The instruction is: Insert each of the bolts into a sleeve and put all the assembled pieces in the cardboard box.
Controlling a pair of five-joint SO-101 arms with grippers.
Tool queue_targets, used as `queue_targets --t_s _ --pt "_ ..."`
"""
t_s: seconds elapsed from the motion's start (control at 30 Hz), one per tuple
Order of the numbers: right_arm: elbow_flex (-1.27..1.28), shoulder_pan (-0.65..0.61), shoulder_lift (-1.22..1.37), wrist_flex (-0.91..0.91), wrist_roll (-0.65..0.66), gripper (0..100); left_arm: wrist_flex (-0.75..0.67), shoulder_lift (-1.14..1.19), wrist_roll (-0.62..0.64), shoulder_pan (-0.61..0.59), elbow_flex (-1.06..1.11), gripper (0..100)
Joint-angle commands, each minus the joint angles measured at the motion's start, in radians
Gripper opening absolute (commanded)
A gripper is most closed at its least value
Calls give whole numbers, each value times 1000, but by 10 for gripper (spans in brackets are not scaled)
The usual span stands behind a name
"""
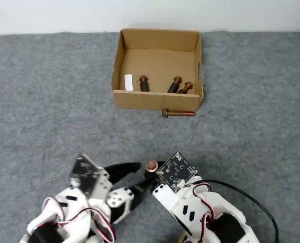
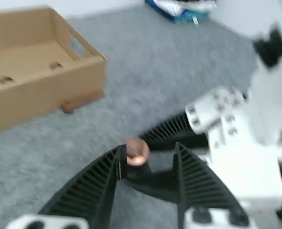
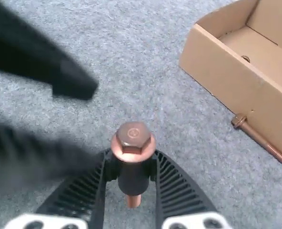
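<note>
Pieces (image 1: 144, 83) that look done, three of them, lie in the cardboard box (image 1: 157, 100), my right tool (image 3: 130, 162) squeezes a fourth bolt (image 3: 133, 140) in its sleeve (image 3: 131, 180) beside my open left tool (image 2: 149, 152), and one bare bolt (image 1: 179, 113) lies on the desk (image 1: 48, 101) just outside the box.

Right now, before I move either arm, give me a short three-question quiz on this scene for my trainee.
1. How many assembled pieces lie in the box?
2. True or false: the bare bolt lies inside the box.
3. Which claw grips the upright sleeved bolt? A) left B) right C) neither

Key:
1. Three.
2. False. It lies outside, by the box's front wall.
3. B. The right claw is shut on it.
</note>
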Motion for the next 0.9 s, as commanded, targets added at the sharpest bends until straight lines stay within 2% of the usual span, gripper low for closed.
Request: queue_targets --t_s 0.0,0.17,0.3,0.37,0.57,0.87 --pt "-12 16 -4 -25 8 8 -5 6 -6 -138 -74 156" --pt "-14 186 -4 -27 -124 8 -3 0 -21 -362 -44 0" --pt "-49 348 -4 -27 -193 8 -17 -2 -187 -470 97 3" --pt "-84 389 -2 -25 -236 8 -58 -2 -215 -523 188 4" --pt "-176 397 145 -47 -261 8 -97 -2 -216 -601 401 4" --pt "-486 400 720 -341 -261 8 -183 0 -215 -698 499 4"
